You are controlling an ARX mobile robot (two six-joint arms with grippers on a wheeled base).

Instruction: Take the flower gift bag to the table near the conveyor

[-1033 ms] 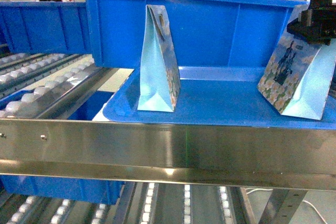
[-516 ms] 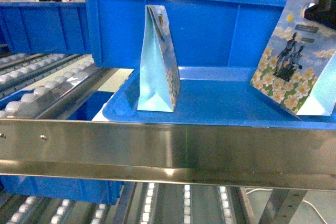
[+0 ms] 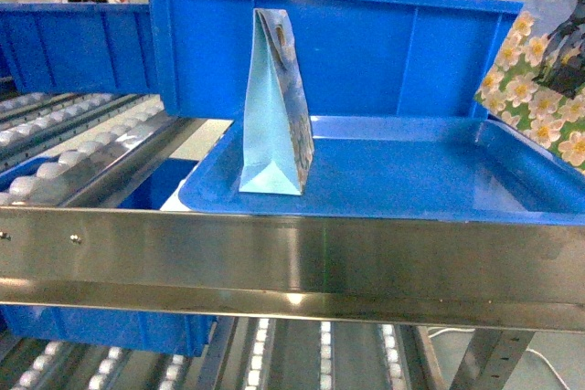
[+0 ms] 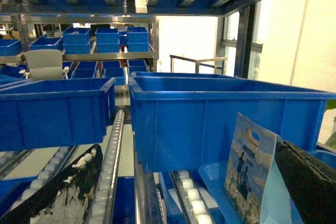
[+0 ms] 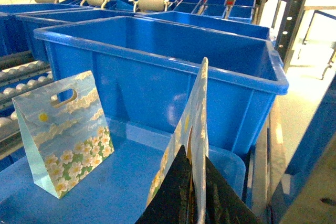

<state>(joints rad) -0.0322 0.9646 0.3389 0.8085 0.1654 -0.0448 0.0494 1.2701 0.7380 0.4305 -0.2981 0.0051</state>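
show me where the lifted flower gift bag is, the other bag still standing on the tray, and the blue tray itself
lifted flower gift bag [image 3: 539,98], head view, on its flowered front face.
standing bag [image 3: 267,125], head view, on its pale blue side panel.
blue tray [image 3: 411,175], head view, on its bare floor.

I find no readable text, label, brand, number or sign in any view. Flower gift bag [image 3: 539,79] at 3 o'clock in head view: printed daisies and dark figures only, no lettering. Second bag [image 5: 65,132] in right wrist view: same, picture only. Blue bins [image 4: 220,114]: unmarked.
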